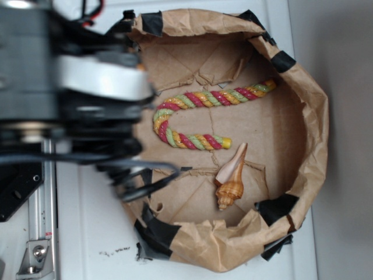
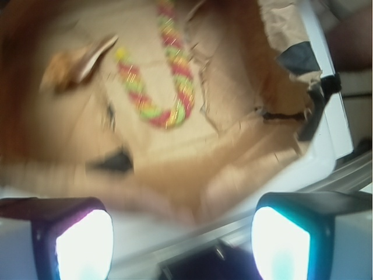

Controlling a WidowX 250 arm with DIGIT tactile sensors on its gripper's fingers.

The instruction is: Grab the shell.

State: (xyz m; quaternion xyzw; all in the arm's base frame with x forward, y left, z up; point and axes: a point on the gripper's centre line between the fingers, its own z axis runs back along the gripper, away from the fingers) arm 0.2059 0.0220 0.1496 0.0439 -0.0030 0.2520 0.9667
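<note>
Amber shell [image 1: 231,179] lay in paper bin [image 1: 309,105] beside rope [image 1: 198,116]; gripper [image 2: 182,233] jaws wide, holding nothing, well apart from shell.

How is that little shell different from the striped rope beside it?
The small glossy amber-brown shell is short and straight; the red, green and yellow twisted rope is much longer, bent into a hook. The shell is plain-toned, the rope bright-striped. Both lie inside the brown paper-walled bin.

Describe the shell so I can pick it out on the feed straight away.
Find the brown paper basin with black tape patches on its rim. Inside lies a red, green and yellow twisted rope bent like a cane. The shell sits just beyond the rope's yellow tip: short, glossy, amber ribbed whorls tapering to a pale pinkish point, the only untwisted item.
</note>
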